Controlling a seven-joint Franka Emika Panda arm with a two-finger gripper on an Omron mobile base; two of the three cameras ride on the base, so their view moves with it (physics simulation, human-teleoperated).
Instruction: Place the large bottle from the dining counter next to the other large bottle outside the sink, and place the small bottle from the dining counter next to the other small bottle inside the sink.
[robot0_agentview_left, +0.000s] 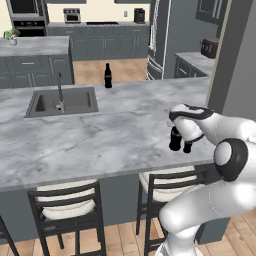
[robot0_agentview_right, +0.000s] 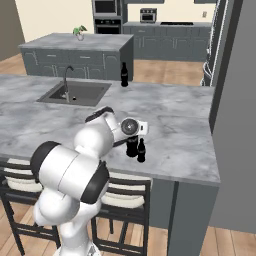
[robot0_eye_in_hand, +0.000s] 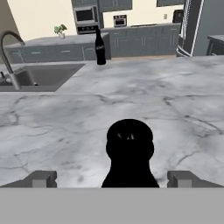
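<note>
Your tool (robot0_eye_in_hand: 112, 178) stands spread wide and grasps nothing, its two fingertips (robot0_eye_in_hand: 40, 178) on either side of a black bottle (robot0_eye_in_hand: 129, 153) that stands upright on the marble tabletop (robot0_agentview_left: 100, 135) near the front edge. In the right base view two bottles stand side by side under the hand: a thicker large bottle (robot0_agentview_right: 131, 146) and a slimmer small bottle (robot0_agentview_right: 141, 150) just beside it. The sink (robot0_agentview_left: 62, 101) with its gooseneck faucet (robot0_agentview_left: 60, 90) lies well apart, at the far left of the tabletop. Another large bottle (robot0_agentview_left: 107, 76) stands upright outside the sink, near its far right corner at the tabletop's back edge.
</note>
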